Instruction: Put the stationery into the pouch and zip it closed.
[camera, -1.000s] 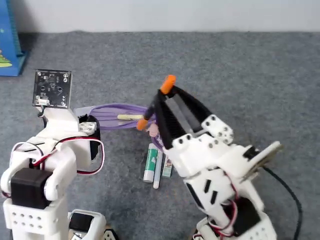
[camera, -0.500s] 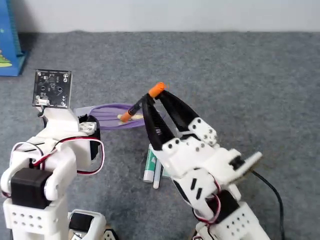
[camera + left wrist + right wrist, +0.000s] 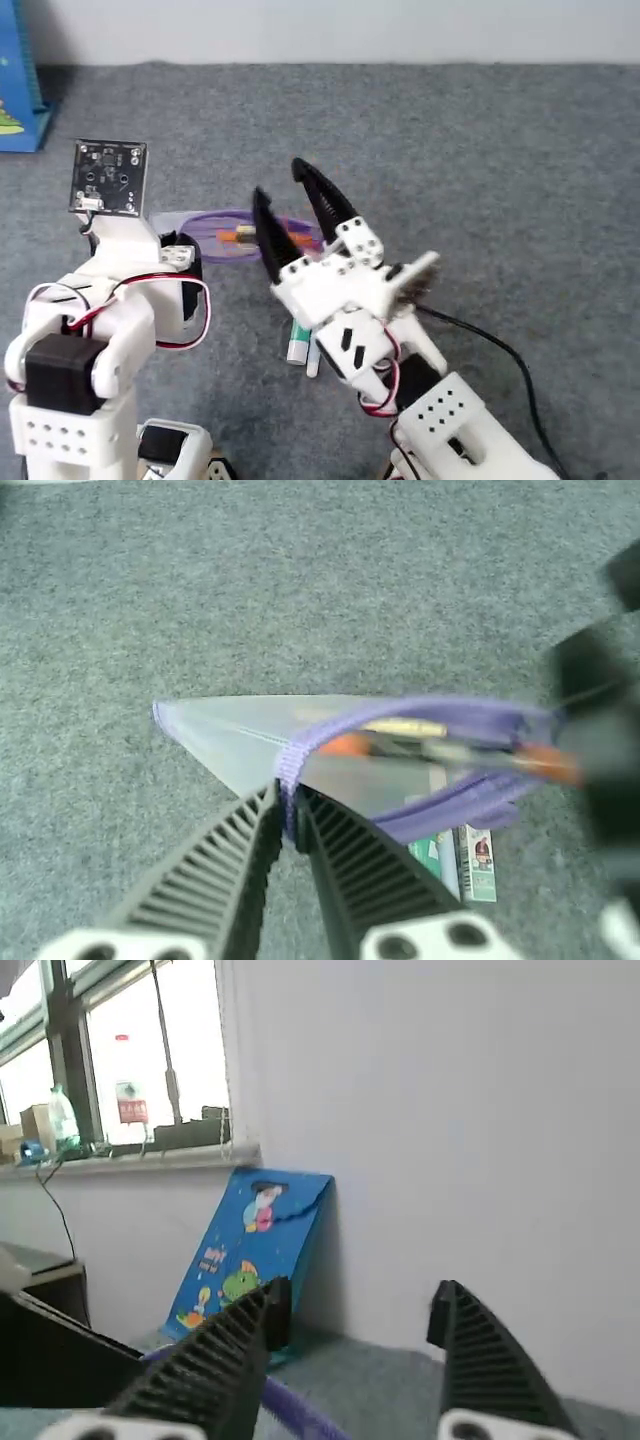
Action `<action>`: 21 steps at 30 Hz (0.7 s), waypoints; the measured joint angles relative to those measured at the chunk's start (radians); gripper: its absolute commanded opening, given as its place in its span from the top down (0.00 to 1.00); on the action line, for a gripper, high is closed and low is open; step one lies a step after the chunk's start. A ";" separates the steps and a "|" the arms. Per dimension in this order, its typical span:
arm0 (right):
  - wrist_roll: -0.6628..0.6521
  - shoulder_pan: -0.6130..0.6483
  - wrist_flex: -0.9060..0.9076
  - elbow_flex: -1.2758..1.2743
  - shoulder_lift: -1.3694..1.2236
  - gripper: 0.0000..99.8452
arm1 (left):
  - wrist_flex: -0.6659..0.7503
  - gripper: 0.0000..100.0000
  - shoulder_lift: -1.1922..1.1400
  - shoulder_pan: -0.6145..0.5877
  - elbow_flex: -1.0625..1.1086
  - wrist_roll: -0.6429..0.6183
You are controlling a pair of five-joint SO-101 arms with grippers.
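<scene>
The clear pouch (image 3: 215, 240) with a purple zip rim lies on the grey carpet. My left gripper (image 3: 290, 815) is shut on the pouch's (image 3: 260, 745) purple rim, holding the mouth up. An orange-capped pen (image 3: 240, 235) lies inside the mouth, and the left wrist view shows the pen (image 3: 450, 752) beside a yellowish item. My right gripper (image 3: 280, 185) hangs open just over the pouch's right end, nothing between its fingers. A green-and-white glue stick (image 3: 299, 340) and a white pen (image 3: 314, 358) lie on the carpet beside the pouch, partly under the right arm.
A blue folder (image 3: 15, 100) leans against the wall at the far left; the right wrist view shows the blue folder (image 3: 250, 1260) below a window. The right arm's cable (image 3: 500, 350) trails over the carpet. Open carpet stretches right and behind.
The right gripper swung left with the orange-capped pen, lowered it to the pouch mouth and let go. It now stands open and the pen lies in the pouch. The left arm stayed put.
</scene>
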State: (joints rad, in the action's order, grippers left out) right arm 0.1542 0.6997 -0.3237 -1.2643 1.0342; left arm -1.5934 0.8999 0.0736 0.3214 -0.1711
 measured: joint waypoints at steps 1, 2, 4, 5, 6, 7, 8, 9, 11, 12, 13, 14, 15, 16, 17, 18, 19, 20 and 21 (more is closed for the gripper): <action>0.000 -0.002 0.044 0.000 0.023 0.79 | 0.000 0.99 0.000 0.000 0.000 0.000; -0.002 -0.002 0.100 0.000 0.052 0.80 | 0.000 0.99 0.000 0.000 0.000 0.000; -0.003 -0.018 0.244 0.025 0.123 0.82 | 0.000 0.99 0.000 0.002 0.002 0.000; -0.003 -0.037 0.331 0.054 0.163 0.83 | 0.000 0.99 0.000 0.002 0.005 0.000; 0.009 -0.063 0.427 0.097 0.198 0.84 | 0.000 0.99 0.000 0.002 0.005 0.000; 0.035 -0.084 0.522 0.144 0.227 0.85 | 0.000 0.99 0.000 0.002 0.005 0.000; 0.066 -0.117 0.626 0.193 0.245 0.86 | 0.000 0.99 0.000 0.002 0.005 0.000; 0.101 -0.147 0.730 0.249 0.255 0.87 | 0.000 0.99 0.000 0.002 0.005 0.000; 0.149 -0.216 0.934 0.351 0.253 0.88 | 0.000 0.99 0.000 0.002 0.005 0.000; 0.157 -0.244 1.034 0.402 0.242 0.89 | 0.000 0.99 0.000 0.002 0.005 0.000; 0.163 -0.264 1.125 0.442 0.232 0.88 | 0.000 0.99 0.000 0.002 0.005 0.000; 0.167 -0.282 1.206 0.473 0.203 0.88 | 0.000 0.99 0.000 0.002 0.005 0.000; 0.170 -0.296 1.270 0.496 0.167 0.88 | 0.000 0.99 0.000 0.000 0.005 0.000; 0.170 -0.319 1.324 0.506 0.121 0.88 | 0.000 0.99 0.000 -0.009 0.005 0.000; 0.170 -0.339 1.364 0.512 0.072 0.88 | 0.000 0.99 0.000 -0.031 0.005 -0.006; 0.173 -0.358 1.395 0.511 0.031 0.88 | 0.000 0.99 0.000 -0.055 0.006 -0.015; 0.175 -0.368 1.416 0.511 -0.014 0.88 | 0.000 0.99 0.000 -0.086 0.006 -0.023; 0.176 -0.376 1.432 0.512 -0.060 0.88 | 0.000 0.99 -0.005 -0.114 0.006 -0.026; 0.176 -0.379 1.442 0.512 -0.109 0.88 | 0.000 0.99 -0.008 -0.126 0.006 -0.029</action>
State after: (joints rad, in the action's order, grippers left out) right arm 0.3307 0.3207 1.1185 -0.7518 0.9252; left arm -1.5934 0.8922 -0.0522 0.3276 -0.2002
